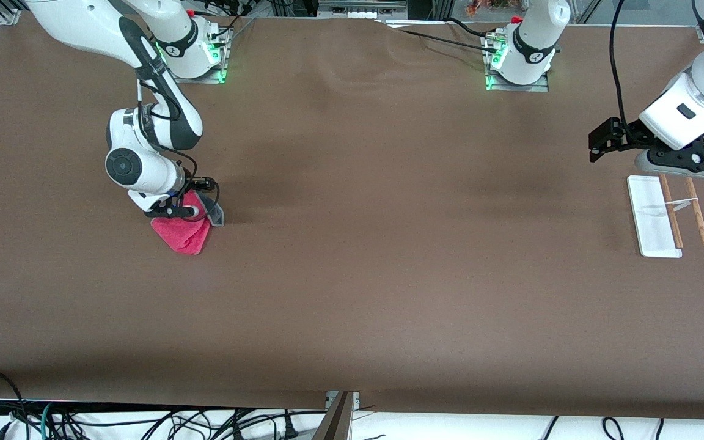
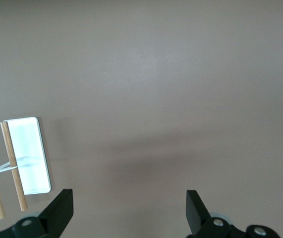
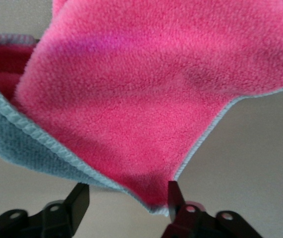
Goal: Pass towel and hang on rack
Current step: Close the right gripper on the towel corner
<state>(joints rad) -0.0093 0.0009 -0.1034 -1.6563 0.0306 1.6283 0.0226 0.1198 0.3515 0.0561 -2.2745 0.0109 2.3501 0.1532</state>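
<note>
Looking from the front: right gripper (image 1: 196, 211) sits low at the right arm's end of the table (image 1: 352, 275), on the towel (image 1: 182, 234), pink face up. Left gripper (image 1: 688, 160) waits over the rack (image 1: 657, 215) at the left arm's end.
Left wrist: fingers (image 2: 62, 208) wide apart, nothing between; rack (image 2: 29, 156) beside.
Right wrist: fingers (image 3: 82, 198) straddle towel (image 3: 146, 99) corner; clamped or not, can't tell.
</note>
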